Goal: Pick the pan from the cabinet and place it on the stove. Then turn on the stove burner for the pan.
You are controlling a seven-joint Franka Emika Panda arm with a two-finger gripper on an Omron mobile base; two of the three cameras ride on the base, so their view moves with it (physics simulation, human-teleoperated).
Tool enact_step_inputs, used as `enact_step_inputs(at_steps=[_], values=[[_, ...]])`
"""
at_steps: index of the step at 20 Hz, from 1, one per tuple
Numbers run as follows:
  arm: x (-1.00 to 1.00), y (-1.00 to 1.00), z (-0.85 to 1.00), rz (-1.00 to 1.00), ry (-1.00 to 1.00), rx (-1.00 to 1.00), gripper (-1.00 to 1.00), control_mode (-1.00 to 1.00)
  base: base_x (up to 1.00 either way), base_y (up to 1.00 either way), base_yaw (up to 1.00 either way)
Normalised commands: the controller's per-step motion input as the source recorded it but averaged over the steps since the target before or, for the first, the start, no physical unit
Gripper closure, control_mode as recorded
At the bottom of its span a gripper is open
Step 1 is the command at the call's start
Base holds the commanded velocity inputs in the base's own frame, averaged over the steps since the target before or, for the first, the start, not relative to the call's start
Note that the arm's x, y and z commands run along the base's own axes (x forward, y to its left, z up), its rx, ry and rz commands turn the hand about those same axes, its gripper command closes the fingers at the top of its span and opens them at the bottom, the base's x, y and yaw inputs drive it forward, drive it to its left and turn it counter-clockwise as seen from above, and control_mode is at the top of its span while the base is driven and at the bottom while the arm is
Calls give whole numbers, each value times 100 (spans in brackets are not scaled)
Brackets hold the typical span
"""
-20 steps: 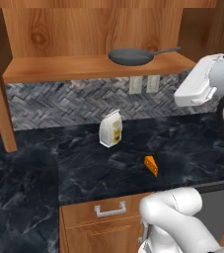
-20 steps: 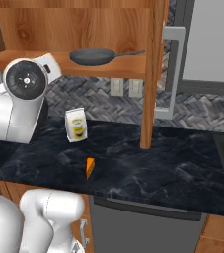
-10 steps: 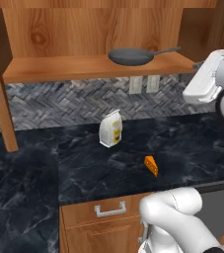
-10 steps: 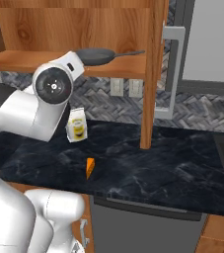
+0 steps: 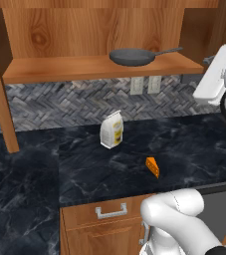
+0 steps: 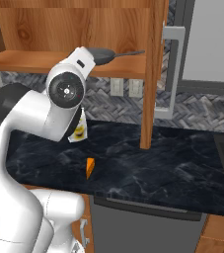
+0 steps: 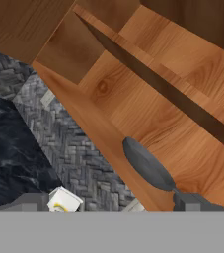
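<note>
Two broad surfaces are framing the working room: the cabinet (image 5: 99, 30), in medium-brown wood with visible grain, is standing open overhead, and the black marbled counter (image 5: 30, 184) is stretching beneath it. Between them a grey herringbone backsplash (image 5: 59, 102) is running along the far wall, with pale outlets (image 5: 145, 84) set in it. The cabinet's shelf (image 5: 84, 67) is presenting a straight front edge, and an open wooden door is sticking out above the counter on the right. The low drawer unit (image 5: 104, 219) with its horizontal silver handle is sitting at the near edge.

On the shelf, toward its right end, the pan (image 5: 133, 56) is lying flat, shallow, round and dark grey, its long thin handle pointing right. The gripper (image 7: 108, 205) is hovering in the open air in front of the shelf, apart from the pan, jaws spread wide and holding nothing.

On the counter, a small white and yellow carton (image 5: 112, 129) is standing upright near the backsplash, and an orange wedge (image 5: 153, 167) is lying nearer, well apart from it.
</note>
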Motion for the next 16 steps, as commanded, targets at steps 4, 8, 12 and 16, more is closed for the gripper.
enact_step_inputs(at_steps=[4,8,12,16], values=[[25,0,0,-7,-6,-20,-100,-100,0,0,0],[24,-7,0,-5,-7,-19,-100,-100,0,0,0],[30,-24,0,0,-7,-16,-100,-100,0,0,0],[38,-29,0,0,-4,-14,-100,-100,0,0,0]])
